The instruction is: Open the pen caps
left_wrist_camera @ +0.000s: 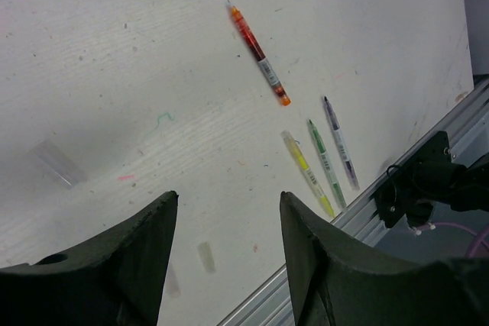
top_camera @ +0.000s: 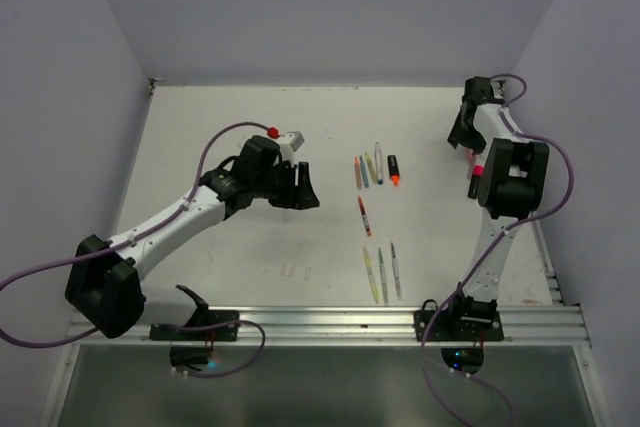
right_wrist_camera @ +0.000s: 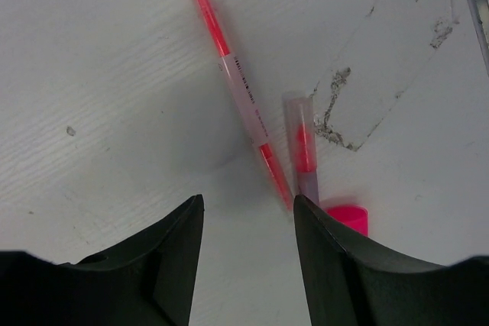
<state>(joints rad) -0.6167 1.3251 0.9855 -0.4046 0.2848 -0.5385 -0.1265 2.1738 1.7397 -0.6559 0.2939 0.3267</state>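
Observation:
My right gripper [right_wrist_camera: 248, 200] is open just above the table at the far right [top_camera: 462, 140], with nothing between its fingers. Just beyond its tips lie a slim pink pen [right_wrist_camera: 233, 89], a short clear tube with a pink core [right_wrist_camera: 302, 146] and a small pink cap [right_wrist_camera: 348, 215] by the right finger. Over the table's left-middle hangs my left gripper [left_wrist_camera: 228, 195], open and empty [top_camera: 303, 190]. Ahead of it lie a red-orange pen [left_wrist_camera: 257, 55] and yellow [left_wrist_camera: 307, 173], green [left_wrist_camera: 326, 162] and purple [left_wrist_camera: 340, 143] pens.
A row of several pens [top_camera: 368, 169] and a black-and-orange highlighter [top_camera: 394, 169] lie mid-table. A clear tube [left_wrist_camera: 57, 162] and another faint one [left_wrist_camera: 205, 256] rest near the left gripper. The metal rail [top_camera: 330, 322] runs along the near edge. Chipped paint [right_wrist_camera: 336, 108] marks the surface.

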